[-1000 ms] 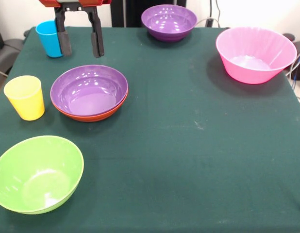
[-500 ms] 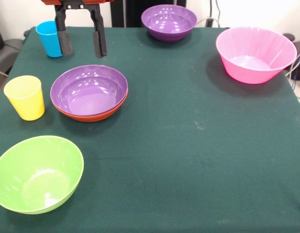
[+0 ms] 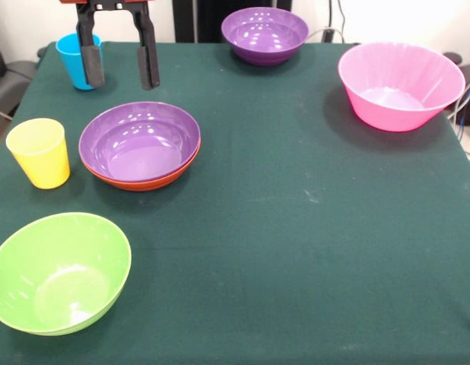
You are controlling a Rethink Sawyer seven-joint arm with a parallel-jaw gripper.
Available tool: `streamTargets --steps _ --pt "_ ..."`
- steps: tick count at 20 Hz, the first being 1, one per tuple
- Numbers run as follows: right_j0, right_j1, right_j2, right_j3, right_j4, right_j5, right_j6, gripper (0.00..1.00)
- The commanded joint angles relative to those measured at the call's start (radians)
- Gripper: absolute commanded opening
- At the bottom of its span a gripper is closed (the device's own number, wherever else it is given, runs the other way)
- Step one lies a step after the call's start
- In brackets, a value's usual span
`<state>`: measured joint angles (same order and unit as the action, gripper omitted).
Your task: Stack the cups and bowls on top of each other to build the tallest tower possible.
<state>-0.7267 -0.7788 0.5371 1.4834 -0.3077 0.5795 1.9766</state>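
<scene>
Blue cup sits partly behind the spread-apart hand, perhaps touching one finger.

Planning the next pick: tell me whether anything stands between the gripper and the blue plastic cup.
Nothing visible does. The open gripper hangs above the green tablecloth, and the small blue plastic tumbler stands just beside and partly behind one finger. The purple bowl nested in the wide orange bowl sits nearer the camera, clear of that path.

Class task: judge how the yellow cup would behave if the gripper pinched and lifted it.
The yellow cup looks like thin glossy plastic, so probably light and somewhat slippery. Its tapered walls might let it slide downward between closing fingers. Standing tall on a narrow base, it would likely tip if nudged sideways.
</scene>
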Motion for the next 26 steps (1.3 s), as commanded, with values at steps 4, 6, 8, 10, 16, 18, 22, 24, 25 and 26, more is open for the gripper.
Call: streamTargets --steps 4,6,8,10,16,18,22,24,25,26 --pt "0.05 0.113 -0.025 -0.084 -0.025 0.147 -0.056 1.0" --pt "0.053 0.122 -0.023 -0.107 -0.027 0.162 -0.068 1.0" --pt "0.055 0.132 -0.022 -0.128 -0.031 0.173 -0.081 1.0" --pt "0.055 0.141 -0.019 -0.145 -0.029 0.185 -0.089 1.0" --pt "0.056 0.178 -0.012 -0.186 -0.037 0.185 -0.099 1.0" --pt "0.055 0.196 -0.006 -0.208 -0.04 0.189 -0.112 1.0" --pt "0.054 0.211 0.0 -0.237 -0.044 0.203 -0.129 1.0" --pt "0.051 0.222 0.005 -0.255 -0.045 0.214 -0.146 1.0" --pt "0.05 0.225 0.006 -0.259 -0.045 0.216 -0.149 1.0" --pt "0.049 0.227 0.007 -0.263 -0.045 0.218 -0.153 1.0"
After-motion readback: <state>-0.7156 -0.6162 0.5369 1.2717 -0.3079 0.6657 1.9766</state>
